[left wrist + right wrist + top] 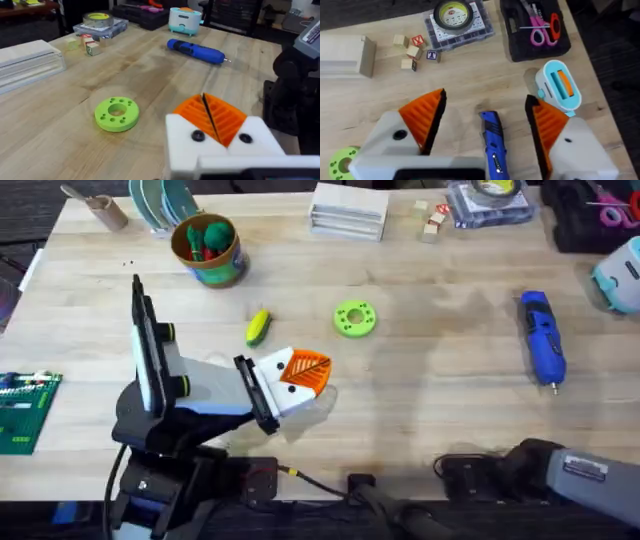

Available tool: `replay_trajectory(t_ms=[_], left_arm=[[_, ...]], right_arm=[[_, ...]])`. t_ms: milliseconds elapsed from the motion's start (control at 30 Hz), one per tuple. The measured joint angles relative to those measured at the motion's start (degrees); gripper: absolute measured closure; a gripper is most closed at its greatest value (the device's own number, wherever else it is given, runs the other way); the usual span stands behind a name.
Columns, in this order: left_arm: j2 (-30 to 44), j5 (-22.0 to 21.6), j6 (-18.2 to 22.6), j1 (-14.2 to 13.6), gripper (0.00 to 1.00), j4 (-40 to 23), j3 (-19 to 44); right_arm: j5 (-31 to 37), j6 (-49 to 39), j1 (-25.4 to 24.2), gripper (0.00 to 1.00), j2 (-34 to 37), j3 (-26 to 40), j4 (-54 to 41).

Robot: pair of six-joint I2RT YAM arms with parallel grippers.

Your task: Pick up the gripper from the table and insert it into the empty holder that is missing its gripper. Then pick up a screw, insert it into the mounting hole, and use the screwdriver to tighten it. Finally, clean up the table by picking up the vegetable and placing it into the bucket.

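Nearby, yellow, green-ended vegetable lies flat; left tool closed, empty; right tool wide apart, empty.

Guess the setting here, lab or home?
Likely a robotics lab bench: a butcher-block table with a blue screwdriver, a parts organizer with a tape roll, and a green circuit board at its edge.

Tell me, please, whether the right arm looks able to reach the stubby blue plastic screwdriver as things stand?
Probably yes: the right gripper is open, the stubby blue plastic screwdriver lies between its spread fingers, and nothing covers it on the pale wooden table.
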Motion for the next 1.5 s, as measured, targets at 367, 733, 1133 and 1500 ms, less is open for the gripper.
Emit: replay_trajectory(t_ms=[367,733,1133,1500], left_arm=[[0.0,-3.5,0.0,0.0,0.996,0.5,0.0],[0.0,-8.1,0.0,0.0,0.996,0.9,0.0],[0.0,-8.8,0.0,0.0,0.996,0.9,0.0],[0.0,-9.0,0.0,0.0,0.996,1.0,0.0]], right_arm=[[-4.5,0.0,-4.7,0.007,2.2,0.0,0.0],[-5.0,0.0,-4.8,0.007,4.2,-0.1,1.3],[-5.1,-2.7,-4.8,0.007,5.5,-0.1,-2.8],[-6.5,-9.0,-4.8,0.007,5.7,-7.1,-3.4]])
